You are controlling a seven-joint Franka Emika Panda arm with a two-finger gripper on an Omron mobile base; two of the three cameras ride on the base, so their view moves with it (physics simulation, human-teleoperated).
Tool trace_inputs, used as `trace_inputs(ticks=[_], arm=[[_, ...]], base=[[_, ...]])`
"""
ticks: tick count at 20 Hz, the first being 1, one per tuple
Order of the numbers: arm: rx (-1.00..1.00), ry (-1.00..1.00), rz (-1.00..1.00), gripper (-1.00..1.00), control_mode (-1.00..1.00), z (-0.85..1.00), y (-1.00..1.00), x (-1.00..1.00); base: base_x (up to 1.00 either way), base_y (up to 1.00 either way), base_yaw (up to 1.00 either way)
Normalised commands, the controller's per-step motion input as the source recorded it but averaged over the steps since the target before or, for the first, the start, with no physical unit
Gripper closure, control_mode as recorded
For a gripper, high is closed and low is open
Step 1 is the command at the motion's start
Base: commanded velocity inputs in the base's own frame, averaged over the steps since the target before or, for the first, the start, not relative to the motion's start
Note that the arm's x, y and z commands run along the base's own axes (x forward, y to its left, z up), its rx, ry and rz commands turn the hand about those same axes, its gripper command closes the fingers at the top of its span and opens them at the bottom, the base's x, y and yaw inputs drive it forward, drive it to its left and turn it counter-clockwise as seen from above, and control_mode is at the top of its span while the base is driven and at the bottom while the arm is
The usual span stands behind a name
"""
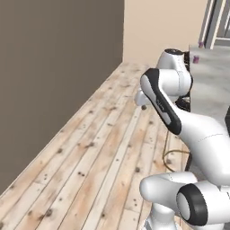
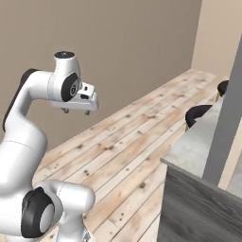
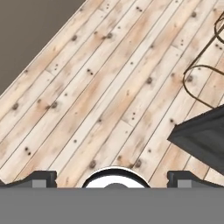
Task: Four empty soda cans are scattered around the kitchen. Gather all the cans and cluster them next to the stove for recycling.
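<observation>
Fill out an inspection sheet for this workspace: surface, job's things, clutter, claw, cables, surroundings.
Surface: pale grey counter to the robot's right.
Job's things: small purple can on the counter's far part; too small for detail.
Clutter: nothing seen.
Claw: claw open, empty, raised over the floor.
Cables: nothing seen.
Surroundings: plank floor, dark wall, black stools beside the counter.
</observation>
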Motion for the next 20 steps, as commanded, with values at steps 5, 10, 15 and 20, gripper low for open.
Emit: trace_inputs(ticks=[5, 10, 15, 20], arm=[[0.00, 0.00, 0.00, -1.00, 1.00, 0.00, 0.00, 0.00], [0.00, 0.00, 0.00, -1.00, 1.00, 0.00, 0.00, 0.00], [0.00, 0.00, 0.00, -1.00, 1.00, 0.00, 0.00, 0.00], [0.00, 0.00, 0.00, -1.00, 1.00, 0.00, 0.00, 0.00]], base=[[0.43, 0.35, -0.36], [0.63, 0.42, -0.30], [0.67, 0.45, -0.28], [0.69, 0.46, -0.27]])
